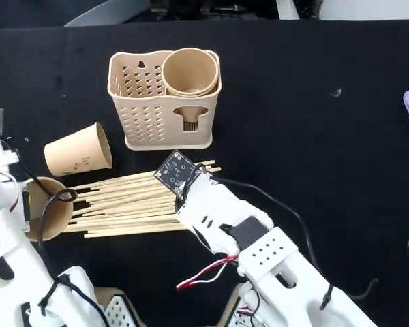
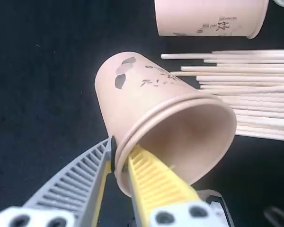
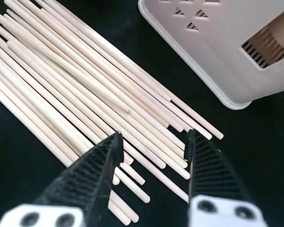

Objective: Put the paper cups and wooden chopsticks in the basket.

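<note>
Broadly, the black table (image 1: pixel 341 170) carries everything. The right arm (image 1: pixel 259 252) rises from the near edge around mid-table and leans forward, its wrist bent down over the right-hand ends of the chopsticks (image 1: pixel 123 204). The right pincer (image 3: pixel 154 139) hangs spread over them, gripping none. The left arm (image 1: pixel 0 238) stands at the near left corner, folded low. The left pincer (image 2: pixel 123 146) pinches the rim of a tipped held cup (image 2: pixel 156 123), with one finger inside the mouth and the other outside. The basket (image 1: pixel 150 116) stands upright toward the far edge, left of centre, with nested cups (image 1: pixel 189 71) in its right-hand compartment. The chopsticks lie in a loose flat bundle between the basket and the near edge. A lying cup (image 1: pixel 78 151) rests on its side near the left edge, just beyond the sticks.
</note>
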Controlling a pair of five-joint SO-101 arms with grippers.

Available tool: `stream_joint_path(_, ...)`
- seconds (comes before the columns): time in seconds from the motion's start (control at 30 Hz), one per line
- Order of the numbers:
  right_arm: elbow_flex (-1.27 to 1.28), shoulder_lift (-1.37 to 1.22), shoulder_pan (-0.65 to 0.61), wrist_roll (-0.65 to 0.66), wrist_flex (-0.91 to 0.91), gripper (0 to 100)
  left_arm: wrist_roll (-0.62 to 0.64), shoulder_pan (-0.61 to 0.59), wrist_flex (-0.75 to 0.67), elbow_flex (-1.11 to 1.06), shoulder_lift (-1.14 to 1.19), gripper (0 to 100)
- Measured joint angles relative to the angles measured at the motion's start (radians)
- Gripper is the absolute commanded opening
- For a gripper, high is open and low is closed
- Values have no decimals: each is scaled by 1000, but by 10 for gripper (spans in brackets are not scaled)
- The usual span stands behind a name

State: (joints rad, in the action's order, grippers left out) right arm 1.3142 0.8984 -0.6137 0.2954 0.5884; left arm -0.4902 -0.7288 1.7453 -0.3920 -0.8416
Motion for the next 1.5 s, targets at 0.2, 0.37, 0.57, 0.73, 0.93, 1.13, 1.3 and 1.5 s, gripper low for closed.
stream_joint_path(0.2,0,0,11,0,0,226,8,144,11,17,0,30)
stream_joint_path(0.37,0,0,89,-34,0,226,141,207,11,201,-78,30)
stream_joint_path(0.57,31,152,253,-226,0,5,391,371,-21,459,-173,30)
stream_joint_path(0.73,104,350,410,-282,-3,15,603,497,-183,522,-173,30)
stream_joint_path(0.93,262,614,516,-290,-132,18,749,669,-390,456,-41,30)
stream_joint_path(1.13,376,799,520,-290,-232,18,761,835,-445,528,241,30)
stream_joint_path(1.3,376,836,520,-290,-215,18,764,907,-423,706,471,33)
stream_joint_path(1.5,376,836,520,-290,-215,18,766,993,-333,962,718,30)
